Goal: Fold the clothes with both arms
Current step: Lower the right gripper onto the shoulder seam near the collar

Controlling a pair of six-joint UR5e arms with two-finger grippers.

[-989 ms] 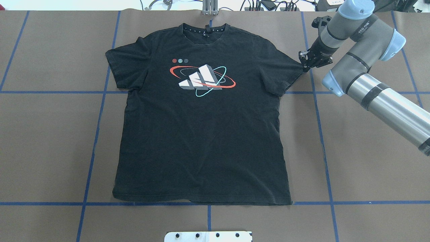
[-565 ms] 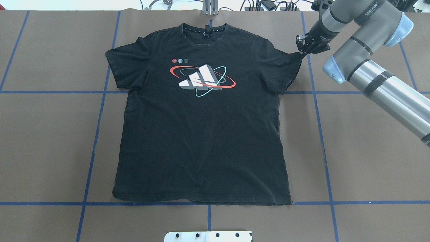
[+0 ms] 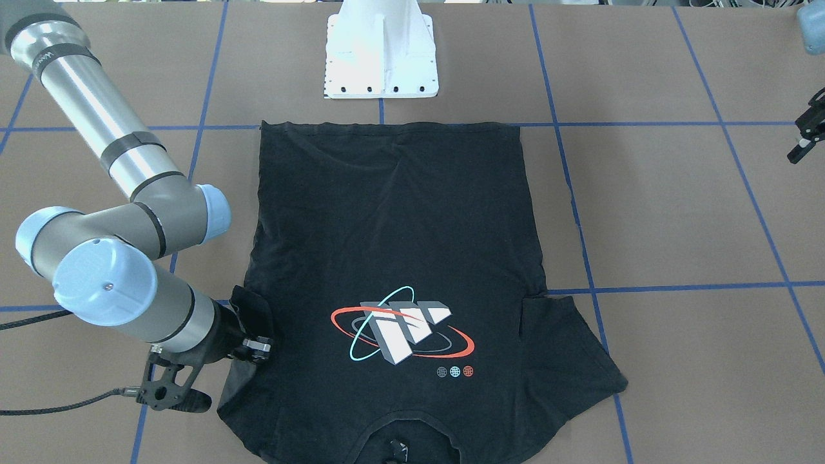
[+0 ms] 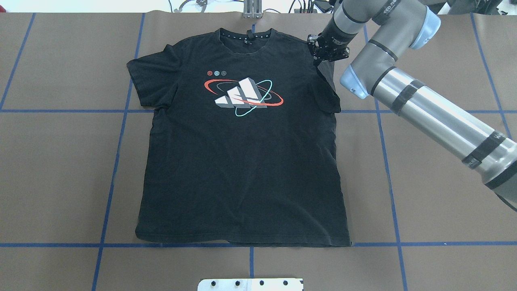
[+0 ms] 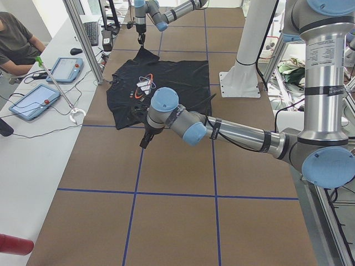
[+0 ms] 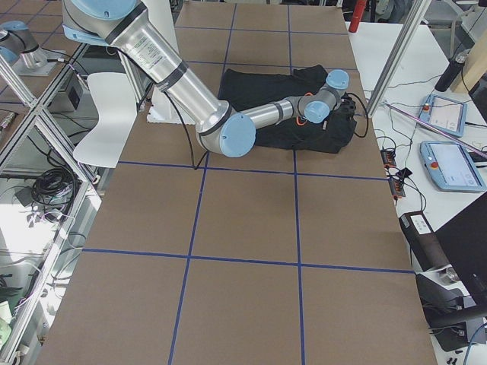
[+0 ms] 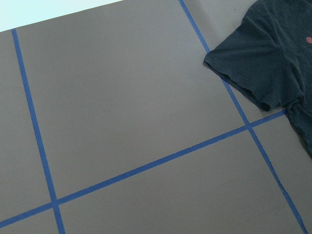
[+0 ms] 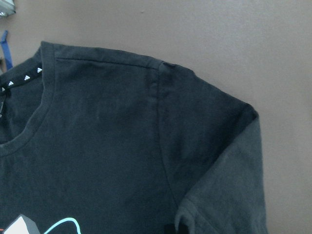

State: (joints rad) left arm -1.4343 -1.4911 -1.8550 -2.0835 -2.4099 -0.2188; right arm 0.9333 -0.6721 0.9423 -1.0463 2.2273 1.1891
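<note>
The black T-shirt (image 4: 242,161) lies flat, face up, collar at the far edge, with its red, cyan and white graphic (image 4: 242,96) on the chest. My right gripper (image 4: 320,57) is shut on the shirt's left sleeve (image 4: 328,87) and holds it lifted over the left shoulder, so the sleeve folds inward. The front view shows the same gripper (image 3: 250,347) on the raised sleeve. The right wrist view shows the shoulder and the doubled sleeve (image 8: 219,195). My left gripper (image 3: 799,149) hovers off the shirt, well beyond its right sleeve (image 7: 263,53); I cannot tell whether it is open.
Brown paper with blue tape lines (image 4: 113,169) covers the table. The white pedestal base (image 3: 380,51) stands just behind the shirt's hem. A person sits at a side bench with tablets (image 5: 33,100) beyond the collar end.
My right gripper has moved left and slightly away from me, carrying the left sleeve from its outstretched place in over the shoulder. The rest of the shirt has not moved.
</note>
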